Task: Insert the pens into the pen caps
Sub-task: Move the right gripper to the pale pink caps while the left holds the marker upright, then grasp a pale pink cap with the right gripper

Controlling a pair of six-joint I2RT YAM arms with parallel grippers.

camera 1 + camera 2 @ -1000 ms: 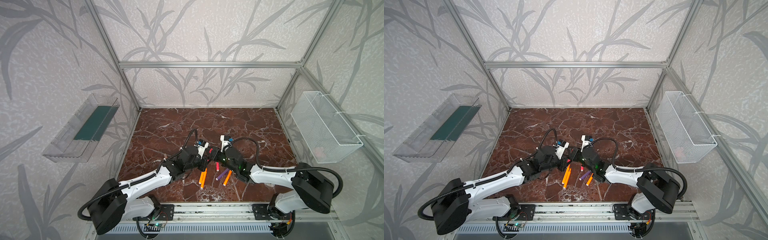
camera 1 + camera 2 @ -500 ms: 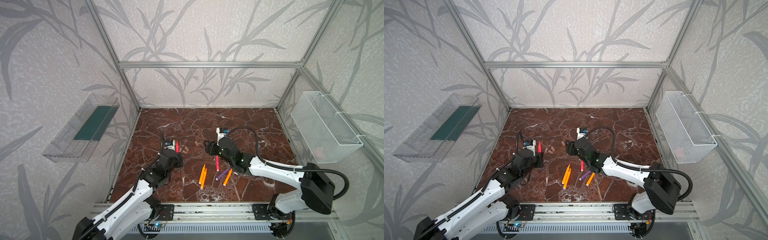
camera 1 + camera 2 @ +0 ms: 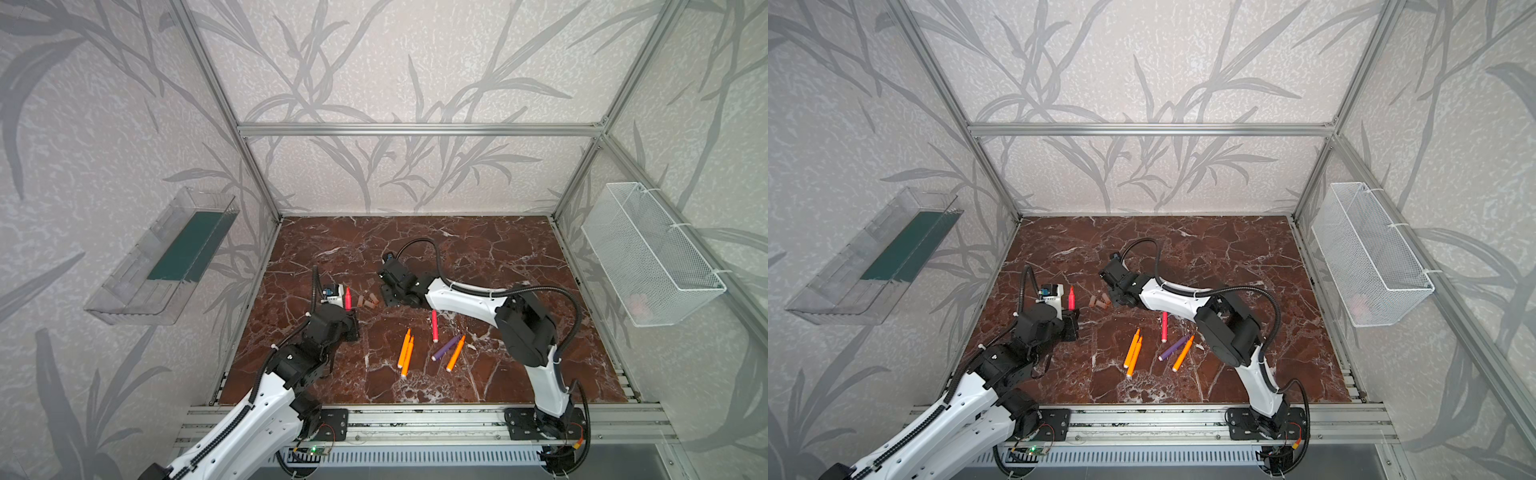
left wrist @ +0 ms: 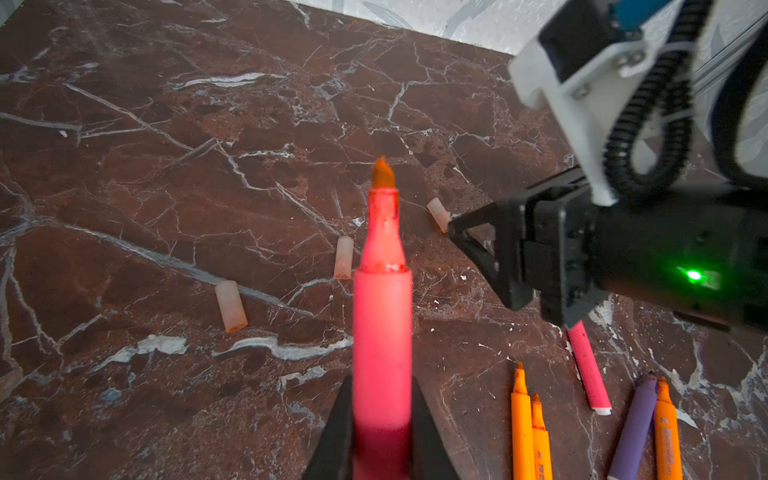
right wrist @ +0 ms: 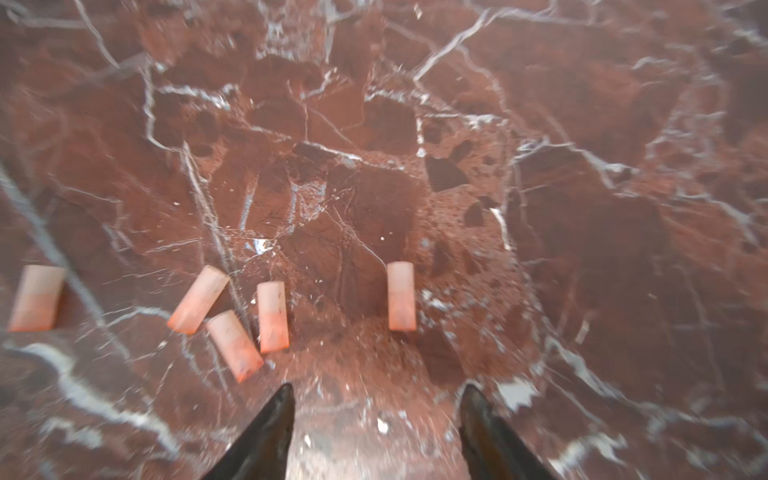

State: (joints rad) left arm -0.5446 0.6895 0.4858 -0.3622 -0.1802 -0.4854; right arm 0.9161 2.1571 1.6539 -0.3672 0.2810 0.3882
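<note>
On the table, pens: five lie flat toward the front of the brown marble top (image 3: 498, 257). Two orange pens (image 3: 405, 351) lie side by side, one pink (image 3: 434, 326) lies alone, and one purple (image 3: 448, 347) lies against a third orange (image 3: 456, 353).
Left gripper (image 4: 382, 419): clamped on the barrel of the sixth pen, a pink pen (image 4: 382, 324). It is held upright with its bare tip up and no cap on it.
Caps: short peach tubes lying on the marble between the two grippers (image 3: 368, 301). The right wrist view, which is blurred, shows five; four are loosely clustered (image 5: 272, 316).
Right gripper (image 5: 376, 392): fingers at a medium spread with nothing between them, low over the table. One cap (image 5: 401, 295) lies just ahead of the gap.
Contact: in the left wrist view a right-gripper fingertip (image 4: 457, 218) sits just beside a cap (image 4: 438, 214). Cannot tell if they touch.
</note>
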